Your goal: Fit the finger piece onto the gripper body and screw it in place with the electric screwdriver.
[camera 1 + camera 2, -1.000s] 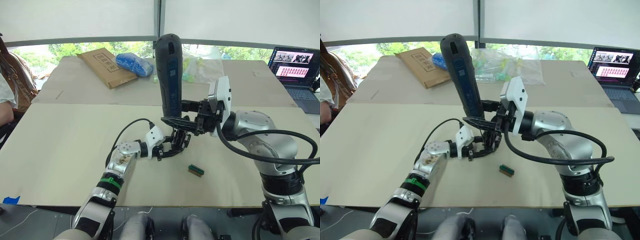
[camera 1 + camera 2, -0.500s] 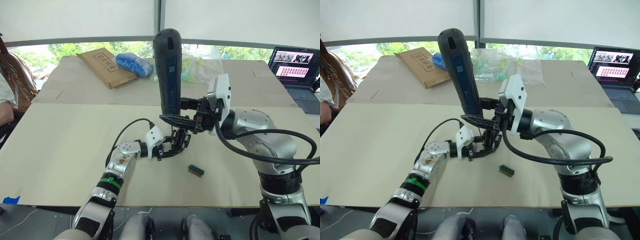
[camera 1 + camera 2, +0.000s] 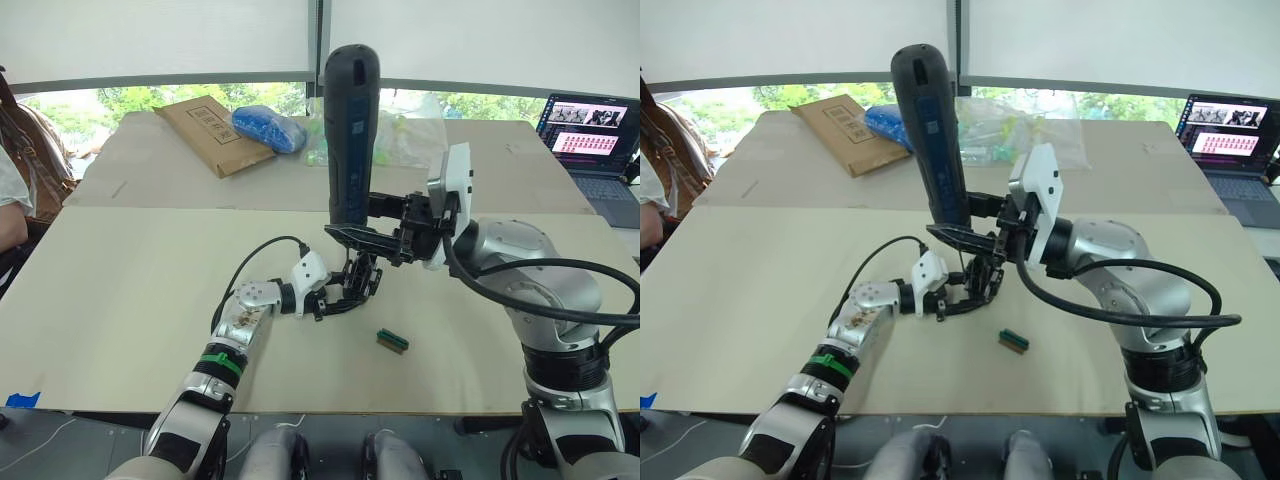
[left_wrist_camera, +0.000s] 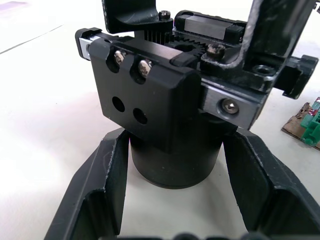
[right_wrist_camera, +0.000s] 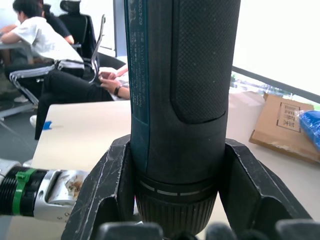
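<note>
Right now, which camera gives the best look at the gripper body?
The left wrist view: the gripper body sits close between the left gripper fingers, its screws, holes and round base plain. In the eye views it is a small dark cluster under the electric screwdriver.

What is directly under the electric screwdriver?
The gripper body stands under the electric screwdriver, held at its round base by the left gripper. The bit's contact point is hidden by the right gripper.
</note>
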You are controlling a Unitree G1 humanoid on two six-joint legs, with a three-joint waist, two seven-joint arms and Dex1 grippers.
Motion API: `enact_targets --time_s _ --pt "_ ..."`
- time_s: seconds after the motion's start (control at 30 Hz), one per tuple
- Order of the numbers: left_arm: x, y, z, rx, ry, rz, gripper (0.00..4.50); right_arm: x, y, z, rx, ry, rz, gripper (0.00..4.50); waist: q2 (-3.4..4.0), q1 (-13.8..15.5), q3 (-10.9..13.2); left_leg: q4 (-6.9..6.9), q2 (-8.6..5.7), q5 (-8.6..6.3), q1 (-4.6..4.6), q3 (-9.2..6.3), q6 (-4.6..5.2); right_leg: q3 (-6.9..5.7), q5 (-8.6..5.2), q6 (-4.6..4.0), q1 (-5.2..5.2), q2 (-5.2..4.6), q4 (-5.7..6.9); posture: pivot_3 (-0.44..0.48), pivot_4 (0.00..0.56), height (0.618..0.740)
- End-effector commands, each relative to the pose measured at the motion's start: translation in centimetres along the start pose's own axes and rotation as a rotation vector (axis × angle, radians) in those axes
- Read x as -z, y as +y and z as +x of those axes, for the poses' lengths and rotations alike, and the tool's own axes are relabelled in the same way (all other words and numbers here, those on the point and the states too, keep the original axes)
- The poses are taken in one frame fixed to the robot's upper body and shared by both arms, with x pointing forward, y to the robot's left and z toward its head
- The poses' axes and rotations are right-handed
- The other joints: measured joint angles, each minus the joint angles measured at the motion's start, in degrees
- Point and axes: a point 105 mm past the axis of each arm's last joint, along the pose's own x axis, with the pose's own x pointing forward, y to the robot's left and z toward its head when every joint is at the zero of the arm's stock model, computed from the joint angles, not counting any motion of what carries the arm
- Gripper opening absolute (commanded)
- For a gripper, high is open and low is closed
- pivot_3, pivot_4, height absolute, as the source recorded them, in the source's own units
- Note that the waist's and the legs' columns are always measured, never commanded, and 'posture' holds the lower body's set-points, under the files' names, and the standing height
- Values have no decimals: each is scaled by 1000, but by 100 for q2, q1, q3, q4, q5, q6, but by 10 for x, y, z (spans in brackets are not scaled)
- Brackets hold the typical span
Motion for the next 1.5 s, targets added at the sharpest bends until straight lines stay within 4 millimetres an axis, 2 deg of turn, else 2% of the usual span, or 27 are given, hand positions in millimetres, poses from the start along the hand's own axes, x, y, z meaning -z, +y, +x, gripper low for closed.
enact_targets --time_s 0.03,0.53,1.0,1.5 --pt "-8 0 4 13 -16 30 2301 -18 4 -5 -1 -50 -55 1929 0 0 0 0 0 0 0 0 0 0 0 0 0 0 0 0 150 732" --pt "-10 0 6 12 -23 35 2301 -7 6 -2 -19 -5 -86 1929 0 1 0 -1 0 0 -1 0 0 0 0 0 -1 0 -1 0 150 732" --pt "-10 0 5 12 -23 35 2301 -15 5 2 -25 -31 -85 1929 0 1 0 -1 0 0 -1 0 0 0 0 0 -1 0 -1 0 150 732" --pt "-11 0 6 9 -26 38 2301 -9 3 0 -27 -2 -86 1929 0 1 0 -1 0 0 -1 0 0 0 0 0 -1 0 -1 0 150 732"
